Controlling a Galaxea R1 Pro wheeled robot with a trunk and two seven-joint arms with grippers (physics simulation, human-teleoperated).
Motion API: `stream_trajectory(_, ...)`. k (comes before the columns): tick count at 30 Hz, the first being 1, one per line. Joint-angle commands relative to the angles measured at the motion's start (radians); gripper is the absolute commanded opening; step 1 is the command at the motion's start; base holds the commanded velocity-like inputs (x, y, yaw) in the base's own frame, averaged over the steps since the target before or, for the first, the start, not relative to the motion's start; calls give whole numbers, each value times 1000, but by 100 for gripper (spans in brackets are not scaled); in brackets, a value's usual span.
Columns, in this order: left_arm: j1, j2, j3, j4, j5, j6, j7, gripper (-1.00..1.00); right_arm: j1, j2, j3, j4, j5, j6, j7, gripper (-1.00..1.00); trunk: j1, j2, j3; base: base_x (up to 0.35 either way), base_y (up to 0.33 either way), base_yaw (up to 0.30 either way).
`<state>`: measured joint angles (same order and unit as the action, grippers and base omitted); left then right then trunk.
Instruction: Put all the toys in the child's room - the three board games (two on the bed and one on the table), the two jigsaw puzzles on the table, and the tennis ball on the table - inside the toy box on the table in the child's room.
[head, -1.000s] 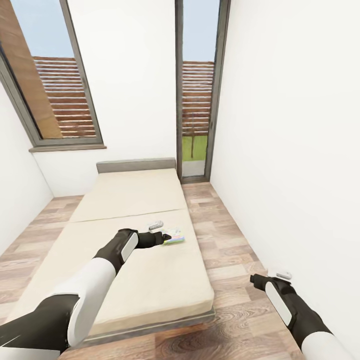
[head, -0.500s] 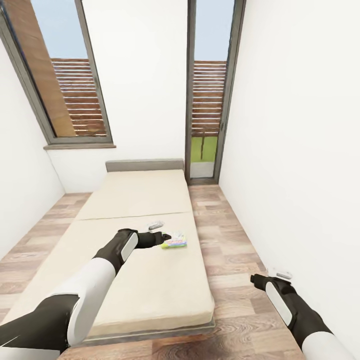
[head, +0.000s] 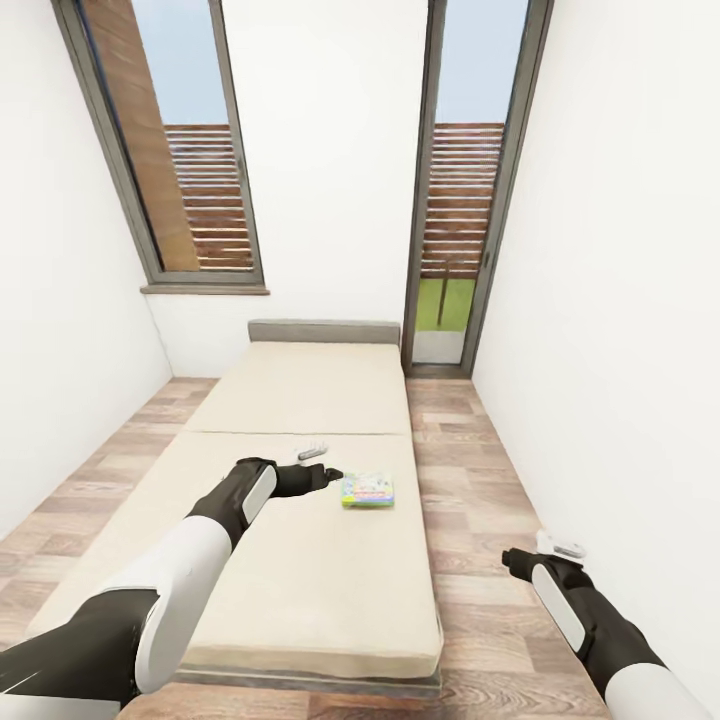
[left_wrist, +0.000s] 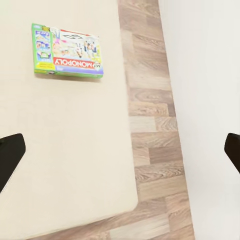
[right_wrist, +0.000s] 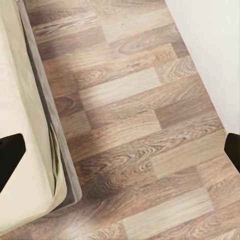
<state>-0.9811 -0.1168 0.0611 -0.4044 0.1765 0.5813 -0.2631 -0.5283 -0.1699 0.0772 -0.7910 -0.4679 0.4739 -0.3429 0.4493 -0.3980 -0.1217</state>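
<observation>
One board game lies on the bed; both grippers' jaws spread wide, holding nothing, fingertips cut off.

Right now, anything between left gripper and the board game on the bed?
Nothing: in head view, bare mattress separates left gripper from the board game on the bed.

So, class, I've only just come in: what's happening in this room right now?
A two-armed robot faces a low bed. Its left tool reaches out over the mattress, open and empty, with a Monopoly board game lying flat just beside it, not yet touched. The right tool hangs over the wooden floor beside the bed, fingers spread and holding nothing. Nothing has been picked up at this moment.
</observation>
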Motion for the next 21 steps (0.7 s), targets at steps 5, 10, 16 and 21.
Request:
stream_trajectory(5, -1, -1, 6, -1, 1, 7, -1, 100, 0, -2, 6, -2, -11, 2, -10, 100, 1, -2, 4, 9, -10, 202)
stream_trajectory(10, -1, 0, 6, -1, 1, 6, -1, 100, 1, -3, 6, -2, -11, 2, -10, 100, 1, -2, 11, 2, -2, 155)
stream_trajectory(16, -1, 0, 6, -1, 1, 7, -1, 100, -1, -7, -2, 3, -12, -1, 8, 100, 1, -2, 17, 0, -2, 42)
stream_trajectory(21, -1, 0, 6, -1, 1, 6, -1, 100, -1, -8, -3, 5, -11, -10, 28, 100, 1, -2, 21, 0, -127, -117)
